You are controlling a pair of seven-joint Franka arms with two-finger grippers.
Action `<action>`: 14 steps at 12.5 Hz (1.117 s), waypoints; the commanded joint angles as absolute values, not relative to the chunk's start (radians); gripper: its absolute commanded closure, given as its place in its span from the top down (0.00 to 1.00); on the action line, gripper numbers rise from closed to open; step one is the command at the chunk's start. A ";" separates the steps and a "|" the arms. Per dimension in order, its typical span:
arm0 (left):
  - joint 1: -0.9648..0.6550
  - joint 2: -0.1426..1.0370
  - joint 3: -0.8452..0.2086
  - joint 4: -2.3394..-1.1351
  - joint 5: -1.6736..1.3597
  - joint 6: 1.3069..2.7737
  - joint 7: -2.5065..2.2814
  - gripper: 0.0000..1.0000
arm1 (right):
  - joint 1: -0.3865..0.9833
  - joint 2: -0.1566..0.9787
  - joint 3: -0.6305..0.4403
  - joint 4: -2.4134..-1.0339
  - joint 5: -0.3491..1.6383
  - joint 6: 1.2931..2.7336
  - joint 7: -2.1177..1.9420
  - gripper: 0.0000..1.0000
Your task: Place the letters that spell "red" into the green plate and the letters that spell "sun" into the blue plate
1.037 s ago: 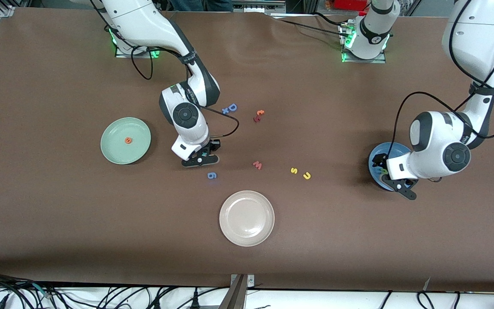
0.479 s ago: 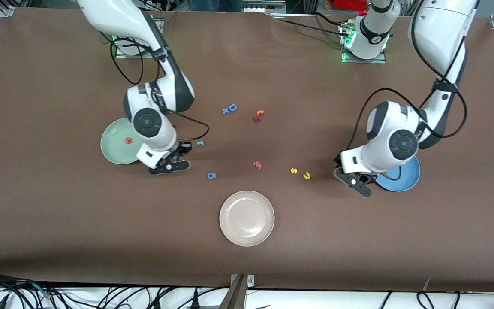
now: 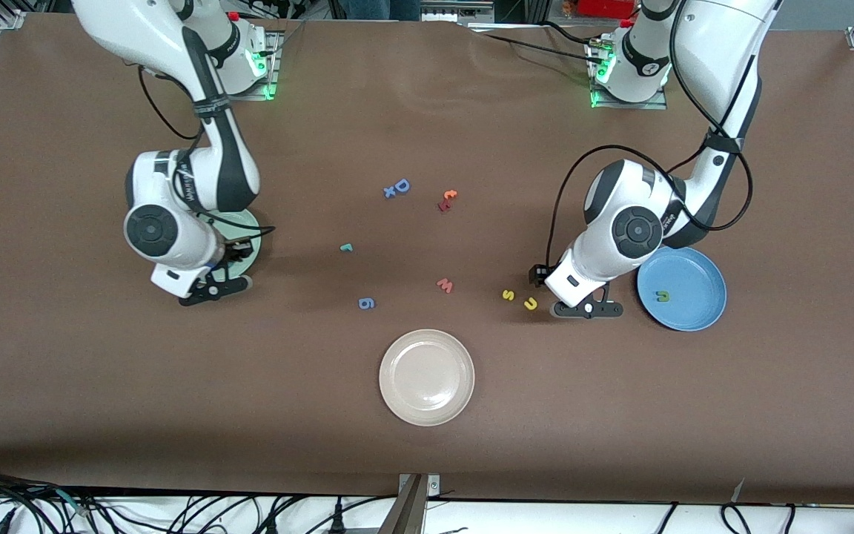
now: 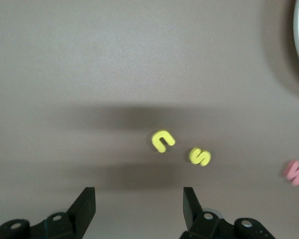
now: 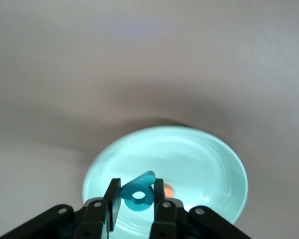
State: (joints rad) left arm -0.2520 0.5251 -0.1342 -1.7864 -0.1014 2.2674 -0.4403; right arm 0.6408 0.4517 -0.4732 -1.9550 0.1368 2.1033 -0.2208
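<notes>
Right gripper [image 5: 134, 199], clamped on teal "d" [image 5: 138, 193], over green plate [image 5: 209, 159]: release centrally, beside orange "e" [image 5: 168, 189]; left gripper [image 4: 138, 205], fingers apart, empty: descend on yellow "u" [image 4: 162, 141] at its 12 o'clock.

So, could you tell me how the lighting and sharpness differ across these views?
Front view: even light, crisp, soft shadows beside both arms. Left wrist view: slightly soft, two dark shadow bands across the table near the yellow u and s. Right wrist view: green plate glows bright and hazy, the teal letter sharper.
</notes>
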 commanded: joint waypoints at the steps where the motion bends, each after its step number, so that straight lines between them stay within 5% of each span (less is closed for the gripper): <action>1: -0.252 0.535 -0.124 -1.784 -0.129 2.312 -0.505 1.00 | 0.652 0.373 -0.472 -2.101 0.150 2.146 -0.245 0.12; 4: -0.249 0.535 -0.123 -1.784 -0.144 2.325 -0.497 1.00 | 0.653 0.361 -0.472 -2.233 0.152 2.282 -0.245 0.12; 8: -0.218 0.528 -0.109 -1.784 -0.170 2.324 -0.499 0.99 | 0.657 0.385 -0.460 -2.237 0.193 2.296 -0.239 0.12; 10: -0.219 0.531 -0.109 -1.784 -0.175 2.325 -0.497 0.87 | 0.658 0.385 -0.451 -2.237 0.201 2.295 -0.235 0.16; 11: -0.227 0.531 -0.109 -1.784 -0.175 2.326 -0.505 0.83 | 0.658 0.385 -0.448 -2.234 0.202 2.292 -0.230 0.47; 12: -0.230 0.534 -0.109 -1.786 -0.175 2.326 -0.506 1.00 | 0.658 0.385 -0.449 -2.230 0.202 2.289 -0.230 0.99; 14: -0.232 0.537 -0.112 -1.786 -0.176 2.327 -0.512 1.00 | 0.658 0.370 -0.448 -2.212 0.202 2.260 -0.207 1.00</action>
